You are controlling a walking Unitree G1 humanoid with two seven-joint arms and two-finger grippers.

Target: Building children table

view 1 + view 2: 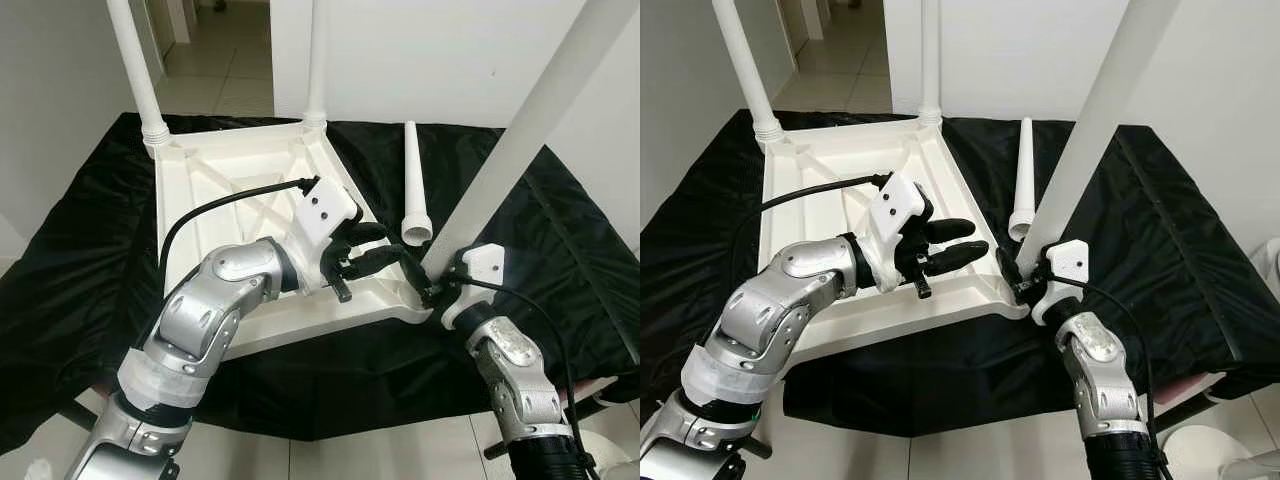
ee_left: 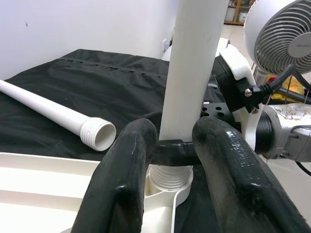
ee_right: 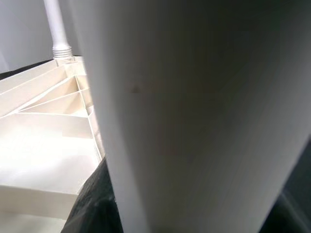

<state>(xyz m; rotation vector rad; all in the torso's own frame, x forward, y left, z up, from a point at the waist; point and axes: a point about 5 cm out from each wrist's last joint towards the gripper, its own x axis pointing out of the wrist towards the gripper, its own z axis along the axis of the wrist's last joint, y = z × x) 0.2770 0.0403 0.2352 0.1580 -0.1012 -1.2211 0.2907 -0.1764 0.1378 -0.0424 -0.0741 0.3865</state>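
The white table top [image 1: 230, 180] lies upside down on a black cloth [image 1: 90, 250]. Two white legs [image 1: 135, 70] [image 1: 317, 60] stand in its far corners. A third leg [image 1: 520, 140] rises tilted from the near right corner socket. My right gripper [image 1: 432, 285] is shut around this leg's base. My left gripper [image 1: 372, 250] hovers over the near edge, open, its fingers pointing at that corner with nothing between them. In the left wrist view the leg [image 2: 194, 63] stands just beyond the open fingers [image 2: 126, 165]. A loose fourth leg [image 1: 412, 175] lies on the cloth beside the table top.
The cloth covers a low surface whose front edge [image 1: 380, 420] runs just before me, with tiled floor below. White walls stand behind. A fan [image 2: 282, 34] stands on the right beyond the cloth. A doorway [image 1: 215, 50] opens at the back left.
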